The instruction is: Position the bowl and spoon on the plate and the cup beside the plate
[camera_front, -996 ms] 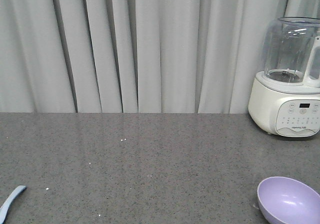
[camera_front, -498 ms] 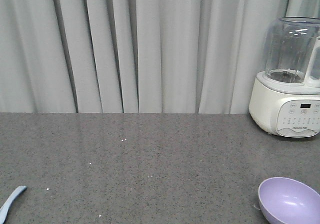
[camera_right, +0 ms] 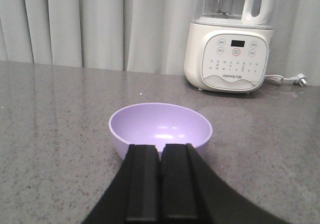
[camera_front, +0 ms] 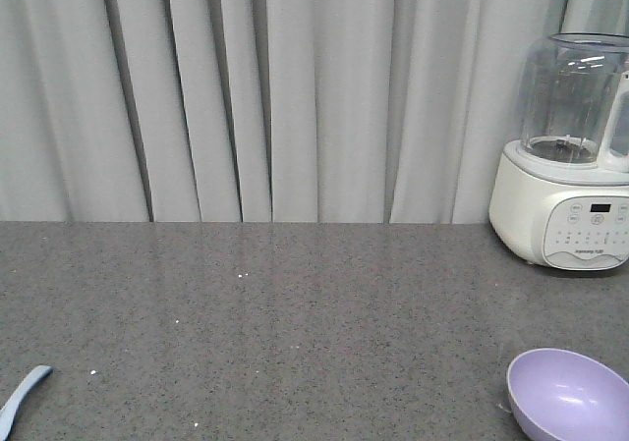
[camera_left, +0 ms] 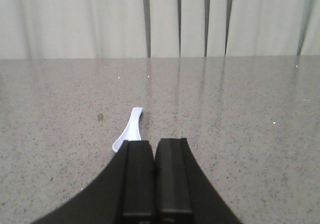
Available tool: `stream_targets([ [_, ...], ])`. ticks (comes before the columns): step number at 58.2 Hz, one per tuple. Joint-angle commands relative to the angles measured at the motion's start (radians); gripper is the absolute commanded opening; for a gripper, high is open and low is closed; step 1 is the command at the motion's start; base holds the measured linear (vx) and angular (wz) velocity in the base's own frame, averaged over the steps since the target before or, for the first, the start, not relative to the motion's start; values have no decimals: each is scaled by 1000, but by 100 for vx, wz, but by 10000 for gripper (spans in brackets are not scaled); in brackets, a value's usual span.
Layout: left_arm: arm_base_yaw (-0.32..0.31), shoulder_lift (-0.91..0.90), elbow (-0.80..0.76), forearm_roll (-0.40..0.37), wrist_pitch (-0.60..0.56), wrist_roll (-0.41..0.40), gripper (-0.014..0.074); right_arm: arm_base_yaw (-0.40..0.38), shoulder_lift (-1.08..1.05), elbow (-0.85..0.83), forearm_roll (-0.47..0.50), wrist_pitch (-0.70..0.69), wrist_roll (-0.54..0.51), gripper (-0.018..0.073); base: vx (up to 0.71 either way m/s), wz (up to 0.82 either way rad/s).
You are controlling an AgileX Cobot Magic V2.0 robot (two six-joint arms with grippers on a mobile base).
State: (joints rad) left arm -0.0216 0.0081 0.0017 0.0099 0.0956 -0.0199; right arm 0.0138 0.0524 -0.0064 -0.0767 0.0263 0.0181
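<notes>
While nothing is yet gripped, the left gripper (camera_left: 155,143) and right gripper (camera_right: 161,146) keep their fingers pressed together, empty. Each seems aimed at its own target just ahead on the grey countertop (camera_front: 295,313): the spoon (camera_left: 128,130) and the bowl (camera_right: 160,126). The plate and cup appear in no view.

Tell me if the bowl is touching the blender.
Apart. The right wrist view shows a strip of bare counter between the bowl and the blender.

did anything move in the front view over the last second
Nothing visibly changed. The bowl, the spoon and the blender all lie where they were on the counter.
</notes>
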Motion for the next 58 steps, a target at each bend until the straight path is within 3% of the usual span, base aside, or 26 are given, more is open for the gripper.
stream_targets([
  [1, -7, 16, -118, -10, -103, -9, -6, -6, 24, -121, -3, -65, -7, -9, 0, 0],
  [14, -7, 63, -436, -10, 108, -11, -6, -6, 144, -459, -6, 225, -44, -9, 0, 0],
  [28, -7, 343, -692, -4, 475, -9, -6, -6, 380, -692, -29, 570, -49, -9, 0, 0],
  [41, -7, 486, -691, -10, 563, -9, -6, -6, 507, -691, -28, 706, -45, -9, 0, 0],
  [58, -7, 526, -691, -10, 572, -9, 4, -6, 561, -691, -28, 719, -46, 40, 0, 0],
])
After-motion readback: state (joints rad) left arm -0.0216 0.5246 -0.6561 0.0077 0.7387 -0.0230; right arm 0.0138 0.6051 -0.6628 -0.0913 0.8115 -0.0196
